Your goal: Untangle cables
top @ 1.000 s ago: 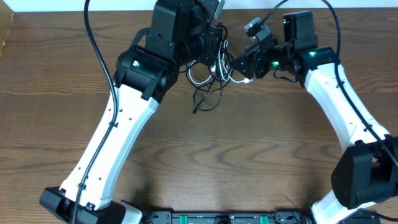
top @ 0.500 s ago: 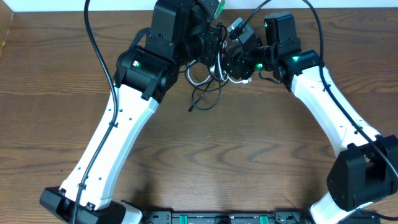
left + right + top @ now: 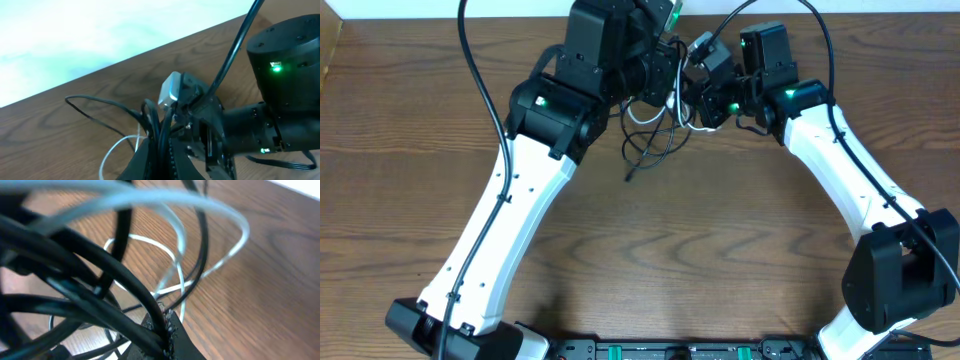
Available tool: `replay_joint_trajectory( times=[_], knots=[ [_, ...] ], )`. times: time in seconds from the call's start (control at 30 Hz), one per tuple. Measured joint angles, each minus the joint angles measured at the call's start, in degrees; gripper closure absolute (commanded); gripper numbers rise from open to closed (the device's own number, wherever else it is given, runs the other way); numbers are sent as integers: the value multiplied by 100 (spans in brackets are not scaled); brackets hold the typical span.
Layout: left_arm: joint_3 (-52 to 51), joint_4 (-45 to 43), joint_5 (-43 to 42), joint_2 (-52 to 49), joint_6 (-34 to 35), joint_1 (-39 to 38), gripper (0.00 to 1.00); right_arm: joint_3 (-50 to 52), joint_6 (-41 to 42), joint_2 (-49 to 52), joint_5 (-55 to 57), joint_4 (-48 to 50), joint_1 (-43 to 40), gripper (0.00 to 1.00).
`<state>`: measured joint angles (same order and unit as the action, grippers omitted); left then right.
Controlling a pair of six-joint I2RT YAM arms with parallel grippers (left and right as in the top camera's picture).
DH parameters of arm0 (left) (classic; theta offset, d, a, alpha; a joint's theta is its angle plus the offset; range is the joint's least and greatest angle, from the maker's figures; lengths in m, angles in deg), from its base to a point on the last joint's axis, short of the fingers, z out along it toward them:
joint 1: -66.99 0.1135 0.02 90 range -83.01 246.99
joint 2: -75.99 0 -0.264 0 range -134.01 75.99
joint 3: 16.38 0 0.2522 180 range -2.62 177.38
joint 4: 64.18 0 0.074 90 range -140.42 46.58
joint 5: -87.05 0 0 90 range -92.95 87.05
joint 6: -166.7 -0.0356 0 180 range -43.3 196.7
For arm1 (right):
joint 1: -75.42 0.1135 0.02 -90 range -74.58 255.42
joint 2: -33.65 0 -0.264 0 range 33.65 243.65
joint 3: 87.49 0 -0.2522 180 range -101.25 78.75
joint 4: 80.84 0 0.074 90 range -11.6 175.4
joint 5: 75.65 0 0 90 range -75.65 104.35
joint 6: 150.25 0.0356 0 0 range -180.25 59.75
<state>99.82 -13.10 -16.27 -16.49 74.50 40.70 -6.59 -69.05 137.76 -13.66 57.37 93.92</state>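
Observation:
The cables (image 3: 653, 128), thin black cords and a white one, hang in a tangle above the far middle of the table. My left gripper (image 3: 664, 78) is shut on black strands at the top of the tangle. In the left wrist view those black strands (image 3: 161, 131) run up between its fingers (image 3: 145, 160), with a white loop (image 3: 113, 152) to the left. My right gripper (image 3: 691, 97) presses in from the right and is shut on black cords (image 3: 125, 287). White strands (image 3: 210, 207) arc above the cords in the right wrist view.
Both white arms (image 3: 500, 230) meet at the far edge of the wooden table (image 3: 720, 260). The right arm's black wrist (image 3: 285, 70) sits close against the left gripper. A thick black arm cable (image 3: 475, 70) loops at the far left.
My right gripper has moved left into the tangle and closed on black cords. The hanging loops have shifted slightly left and up. The left gripper has kept its grip.

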Motion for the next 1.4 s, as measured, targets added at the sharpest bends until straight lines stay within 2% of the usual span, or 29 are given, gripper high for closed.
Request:
replay_joint_trajectory(
  times=[0.2, 0.37, 0.6, 0.93, 1.4],
  knots=[
    [-39, 15, 175, -15, -173, 7, 92, 0, 70, -251, 730, -483, -149, 99],
    [-42, -13, 131, -15, -236, 227, 92, 0, -48, -699, 861, -848, -640, 99],
    [-50, -20, -214, -61, -234, 927, 92, -13, -125, -1110, 610, -979, -1102, 99],
    [-50, -66, 208, -61, -208, 2070, 92, -9, -179, -1150, 1397, -1305, -2194, 99],
    [-50, -70, 409, -61, -190, 2105, 92, -9, -181, -1150, 1777, -1458, -2337, 99]
  ],
)
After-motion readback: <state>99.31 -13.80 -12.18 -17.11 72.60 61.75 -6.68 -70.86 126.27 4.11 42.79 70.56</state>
